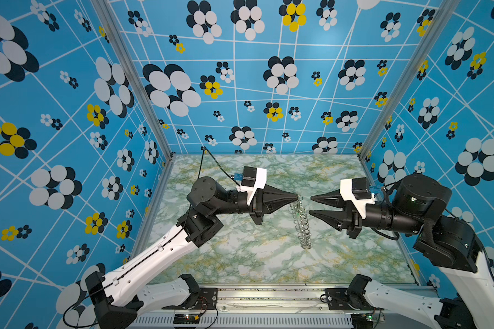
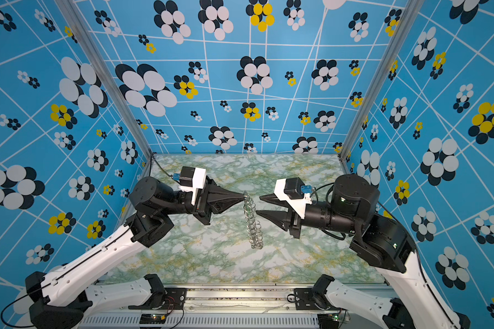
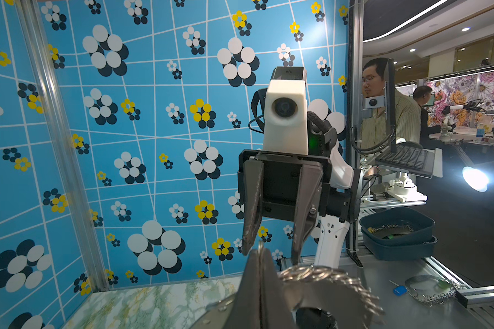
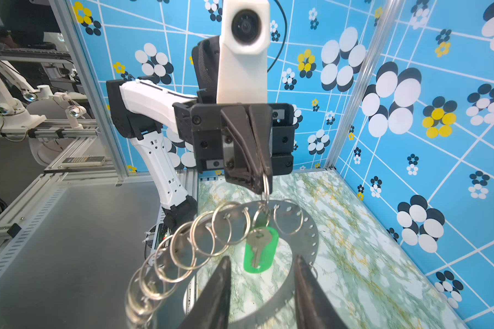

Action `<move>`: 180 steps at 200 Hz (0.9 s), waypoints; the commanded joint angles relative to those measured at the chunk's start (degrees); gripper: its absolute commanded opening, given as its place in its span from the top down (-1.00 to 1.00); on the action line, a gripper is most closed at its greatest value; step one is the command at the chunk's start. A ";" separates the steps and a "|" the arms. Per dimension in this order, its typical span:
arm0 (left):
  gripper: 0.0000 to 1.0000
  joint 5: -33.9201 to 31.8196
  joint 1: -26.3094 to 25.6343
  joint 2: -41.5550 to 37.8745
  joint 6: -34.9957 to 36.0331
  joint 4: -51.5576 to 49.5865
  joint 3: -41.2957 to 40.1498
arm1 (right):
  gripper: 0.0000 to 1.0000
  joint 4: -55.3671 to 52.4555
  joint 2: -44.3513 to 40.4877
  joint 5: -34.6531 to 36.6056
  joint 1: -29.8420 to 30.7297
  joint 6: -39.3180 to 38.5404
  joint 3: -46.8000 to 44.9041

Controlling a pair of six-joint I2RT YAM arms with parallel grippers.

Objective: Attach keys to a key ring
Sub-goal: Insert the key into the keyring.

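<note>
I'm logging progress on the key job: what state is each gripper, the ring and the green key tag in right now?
left gripper: jaws shut on the looped fringe of the key ring.
right gripper: jaws open, empty, close beside the ring.
key ring: hanging upright from the left jaws.
green key tag: hanging from the ring's fringe, just below the left jaws.

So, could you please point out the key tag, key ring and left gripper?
key tag [image 4: 270,256], right wrist view, green plastic body.
key ring [image 4: 307,236], right wrist view, flat grey plate.
left gripper [image 1: 296,196], in a top view, closed tip.
</note>
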 commanded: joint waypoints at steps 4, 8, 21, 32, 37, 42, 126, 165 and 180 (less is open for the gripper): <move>1.00 0.81 0.26 -1.34 0.50 1.14 -0.68 | 0.30 2.95 0.39 -1.90 0.17 1.30 0.42; 1.00 0.78 0.28 -1.41 0.51 1.23 -0.78 | 0.32 3.29 0.47 -2.01 0.13 1.40 0.37; 1.00 0.82 0.18 -1.52 0.50 1.23 -0.86 | 0.39 4.25 0.81 -2.62 0.13 1.95 0.18; 1.00 0.82 0.03 -1.52 0.52 1.23 -0.92 | 0.43 5.27 1.26 -3.60 0.06 2.45 0.16; 1.00 0.77 0.02 -1.49 0.48 1.31 -0.95 | 0.44 5.53 1.49 -3.95 0.10 2.75 0.24; 1.00 0.83 0.03 -1.63 0.47 1.32 -0.95 | 0.45 5.75 1.78 -4.29 0.14 2.82 0.23; 1.00 0.95 -0.08 -2.07 0.73 1.54 -0.87 | 0.65 7.36 3.08 -5.32 0.21 4.59 -1.69; 1.00 1.15 -0.23 -1.91 0.78 1.50 -0.63 | 0.67 7.38 3.35 -5.82 0.10 4.93 -1.77; 1.00 1.22 -0.19 -1.84 0.77 1.49 -0.54 | 0.68 7.62 3.52 -6.06 0.10 5.18 -1.95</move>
